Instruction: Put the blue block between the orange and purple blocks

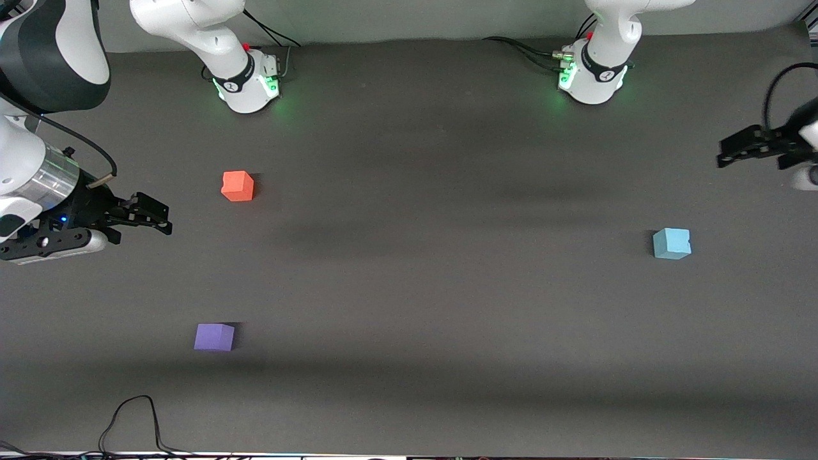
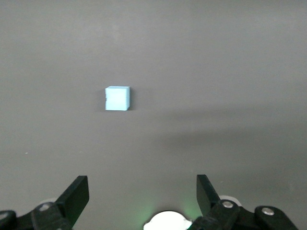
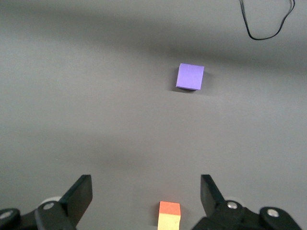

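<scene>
Reading the table as a clock face with twelve at my bases, the orange block lies at ten. The purple block lies at eight, nearer the front camera. The blue block lies at three, well apart from both. My right gripper hangs over the nine o'clock end and my left gripper over the three o'clock end.

Dark table carries orange block, purple block, blue block (well apart).
</scene>
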